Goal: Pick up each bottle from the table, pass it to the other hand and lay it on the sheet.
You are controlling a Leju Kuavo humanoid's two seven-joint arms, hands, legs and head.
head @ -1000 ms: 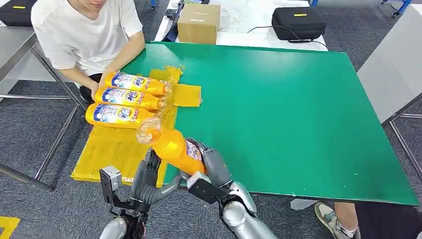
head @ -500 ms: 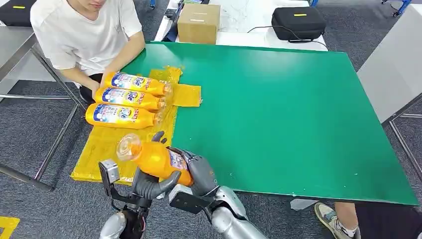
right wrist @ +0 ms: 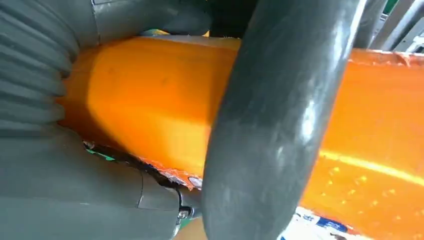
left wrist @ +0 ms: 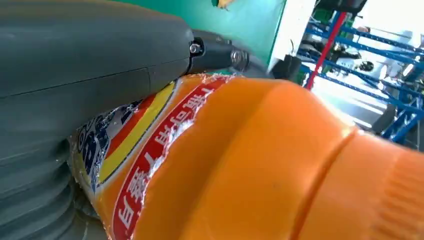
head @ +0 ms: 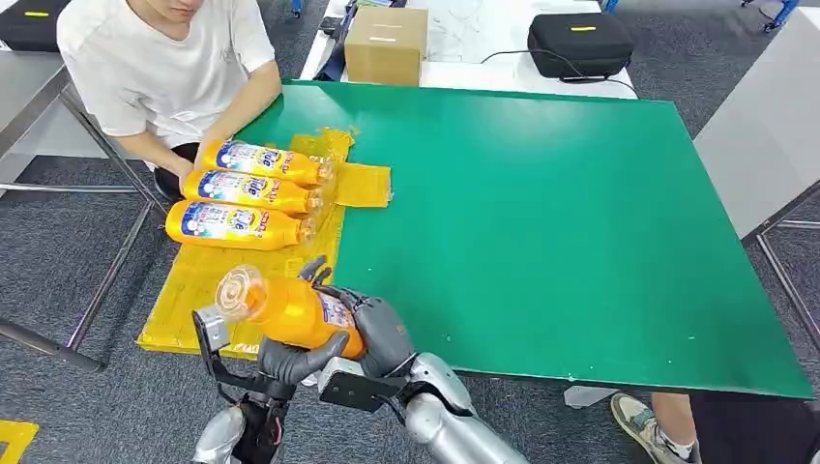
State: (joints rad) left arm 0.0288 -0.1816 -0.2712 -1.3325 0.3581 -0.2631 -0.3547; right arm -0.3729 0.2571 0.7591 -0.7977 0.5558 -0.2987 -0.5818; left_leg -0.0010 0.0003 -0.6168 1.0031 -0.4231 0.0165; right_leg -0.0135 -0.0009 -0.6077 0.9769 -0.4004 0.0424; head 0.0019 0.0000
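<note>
Both hands grip one orange bottle [head: 295, 311] at the near edge of the green worktop [head: 541, 213], over the yellow sheet [head: 218, 280]; the left hand [head: 290, 358] wraps it from below, the right hand [head: 372, 333] clasps its base end; three bottles [head: 242, 191] lie on the sheet by a seated person [head: 164, 68].

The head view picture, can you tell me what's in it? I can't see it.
Both robot hands, the left hand and the right hand, hold one orange plastic bottle over the near edge of the green table. Three more orange bottles lie side by side on a yellow sheet, with a seated person in a white shirt touching them.
</note>
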